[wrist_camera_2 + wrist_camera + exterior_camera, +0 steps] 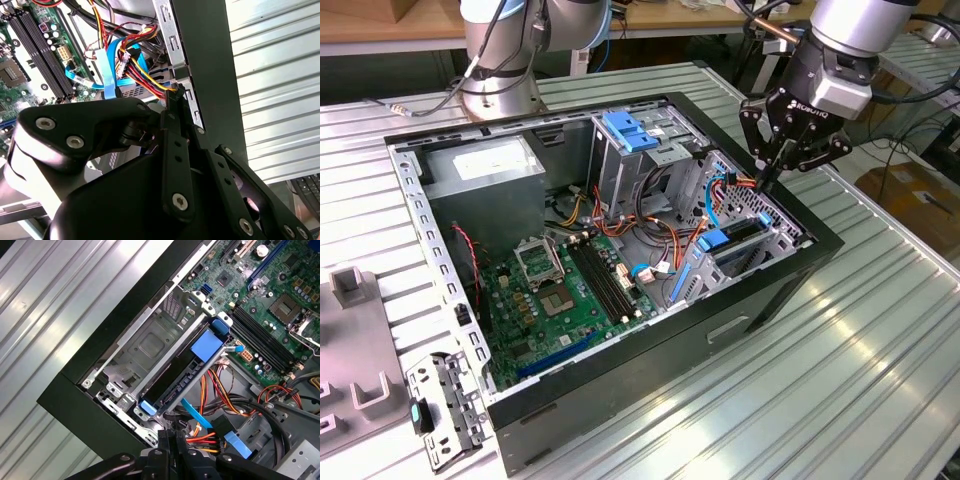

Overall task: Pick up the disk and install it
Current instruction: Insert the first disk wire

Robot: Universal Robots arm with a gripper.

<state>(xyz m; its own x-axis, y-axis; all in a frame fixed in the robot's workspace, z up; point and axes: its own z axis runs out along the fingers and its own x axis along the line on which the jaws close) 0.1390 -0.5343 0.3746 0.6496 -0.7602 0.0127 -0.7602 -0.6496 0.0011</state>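
The disk [738, 233] sits edge-up in the drive cage at the exterior view's right end of the open computer case [650, 355], its blue carrier rails showing at both ends. In the first wrist view the disk [181, 376] shows its black circuit side between the blue rails. My gripper [767, 180] hangs just above the cage's rear corner, by the bundle of orange and yellow power cables [202, 440]. Its fingers [165, 440] are shut on a power-cable plug, and the tips [176, 95] point down at the cable plugs beside the case wall.
Inside the case lie the green motherboard [555, 295], a grey power supply with a white sticker [485, 165], and an upper cage with a blue latch [630, 130]. A grey fixture [350, 370] and a metal bracket [445, 410] rest on the ribbed table at the exterior view's left.
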